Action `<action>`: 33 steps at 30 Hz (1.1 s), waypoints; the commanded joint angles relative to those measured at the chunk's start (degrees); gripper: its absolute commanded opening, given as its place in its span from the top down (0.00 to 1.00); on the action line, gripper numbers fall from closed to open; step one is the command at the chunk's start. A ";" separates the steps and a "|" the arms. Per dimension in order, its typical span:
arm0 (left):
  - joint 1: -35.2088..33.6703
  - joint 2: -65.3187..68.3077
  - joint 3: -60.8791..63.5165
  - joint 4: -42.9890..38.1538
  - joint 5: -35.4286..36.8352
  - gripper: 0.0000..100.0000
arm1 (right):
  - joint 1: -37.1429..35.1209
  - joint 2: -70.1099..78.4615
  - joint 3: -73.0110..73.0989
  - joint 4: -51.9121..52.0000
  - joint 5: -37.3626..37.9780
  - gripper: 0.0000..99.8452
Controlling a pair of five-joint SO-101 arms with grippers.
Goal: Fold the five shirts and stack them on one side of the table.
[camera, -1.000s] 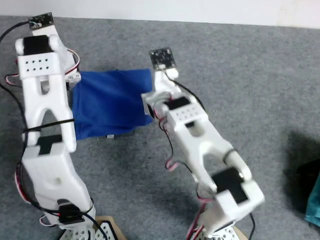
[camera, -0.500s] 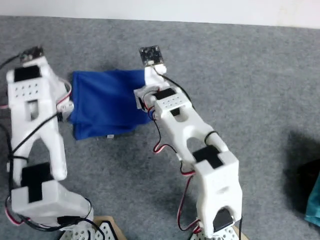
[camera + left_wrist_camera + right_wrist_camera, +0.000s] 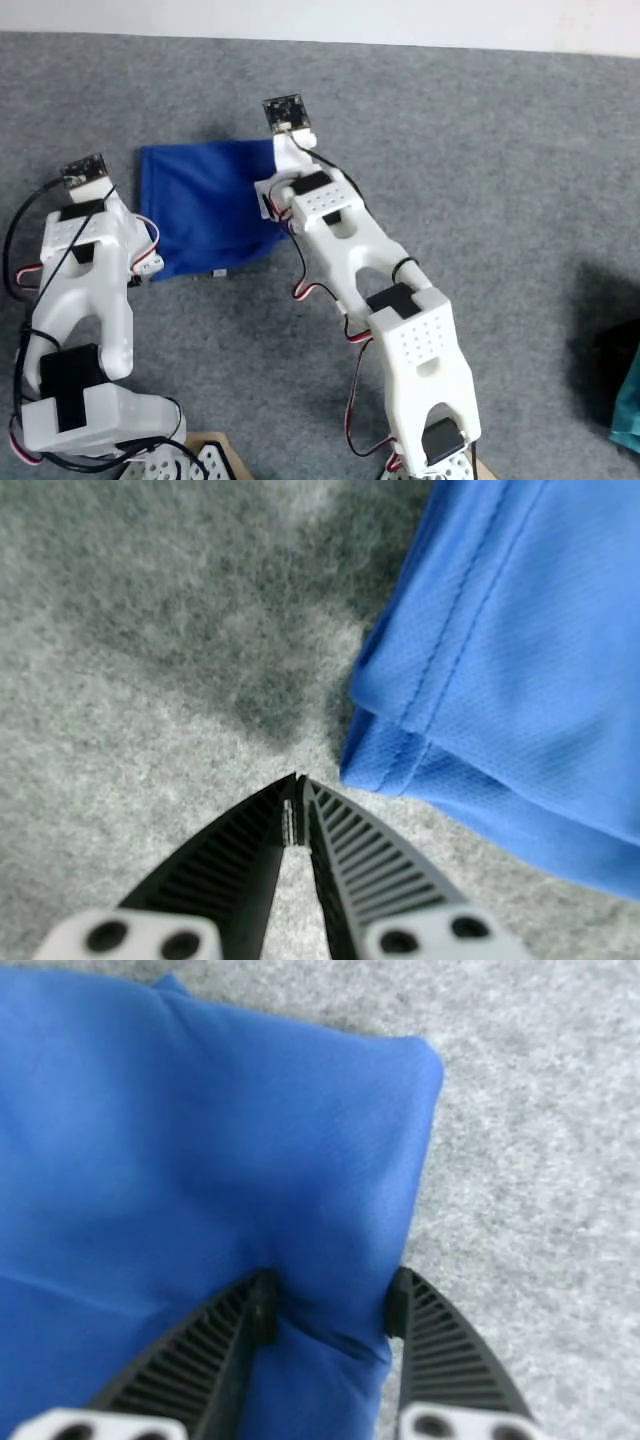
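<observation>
1. Blue shirt [image 3: 205, 205]: folded into a rough rectangle and lying flat on the grey bench [image 3: 480, 150]. It sits on the left half, between the two arms. The left wrist view shows hemmed layers stacked one over the other at one corner.
2. Right hand [image 3: 330, 1305]: set on the shirt's right edge, near a far corner. It is closed part-way, with a ridge of blue cloth bunched in its grip. Both fingertips [image 3: 262, 1305] press into the fabric, and small creases run between them.
3. Left hand [image 3: 297, 815]: fingers closed tip to tip, with nothing held. It hangs over bare bench just beside the shirt's near-left corner and is clear of the cloth.
4. Right arm [image 3: 340, 230]: stretched from its base at the near edge diagonally out to the shirt. From above it overlaps the shirt's right edge.
5. Left arm [image 3: 85, 270]: stands beside the shirt's left edge, with its wrist near the near-left corner.
6. Teal cloth [image 3: 630, 405]: a small piece at the bench's right edge, well apart from the blue shirt. I cannot tell what kind of garment it is.
</observation>
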 commanded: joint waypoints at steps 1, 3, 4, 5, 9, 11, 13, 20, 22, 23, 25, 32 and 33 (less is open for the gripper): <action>-0.57 -2.51 1.80 -2.73 -0.26 0.99 | -2.15 1.45 -6.64 6.64 -0.79 0.87; -0.48 -2.15 3.38 -4.04 -0.18 0.99 | -2.51 2.51 -9.10 8.92 -0.44 0.94; -0.40 -2.07 4.35 -5.01 -0.18 0.99 | -2.77 3.03 -10.15 9.71 -0.35 0.97; -0.40 -2.07 5.58 -6.15 -0.18 0.99 | -2.86 3.47 -11.12 10.33 0.09 0.99; -0.31 -2.51 10.24 -11.43 -0.09 0.99 | -2.77 4.44 -13.41 13.23 2.37 0.99; -0.31 -2.59 10.68 -11.87 -0.09 0.99 | -2.24 4.18 -13.76 15.25 2.46 0.99; 0.48 -2.59 10.77 -12.75 -0.09 0.99 | -0.13 3.47 -15.69 17.89 2.02 0.99; 2.51 -2.42 11.03 -16.09 -0.18 0.99 | 8.75 -1.71 -18.07 23.16 2.02 0.99; 2.51 -2.42 11.03 -16.09 -0.18 0.99 | 10.77 -4.00 -17.98 23.43 2.02 0.99; 2.51 -2.42 11.03 -16.09 -0.18 0.99 | 11.74 -5.23 -17.98 23.78 2.02 0.99; 2.51 -2.24 10.95 -16.09 -0.18 0.99 | 13.85 -7.60 -17.98 24.40 2.02 0.99; 2.51 -2.15 10.95 -16.62 -0.18 0.99 | 22.99 -15.34 -17.63 25.36 2.02 0.99; 2.51 -2.15 11.03 -16.79 -0.18 0.99 | 24.40 -16.48 -17.54 25.36 2.02 0.99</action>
